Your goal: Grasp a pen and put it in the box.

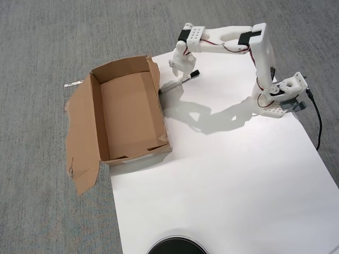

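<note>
Closed jaws at pen (177, 82) just beside box (95, 132).

White printed arm (228, 45), black servo blocks, thin red wiring, perforated white base (278, 98).

Slim white pen (177, 82) with black cap at the upper-right end, tilted diagonally, lower-left tip close to the box's right wall, lying on the white sheet. Brown cardboard box (130, 112), rectangular, open-topped, inside empty, corrugated walls plain, ragged torn flap spread flat to the left, another torn flap standing at the upper right corner.
</note>
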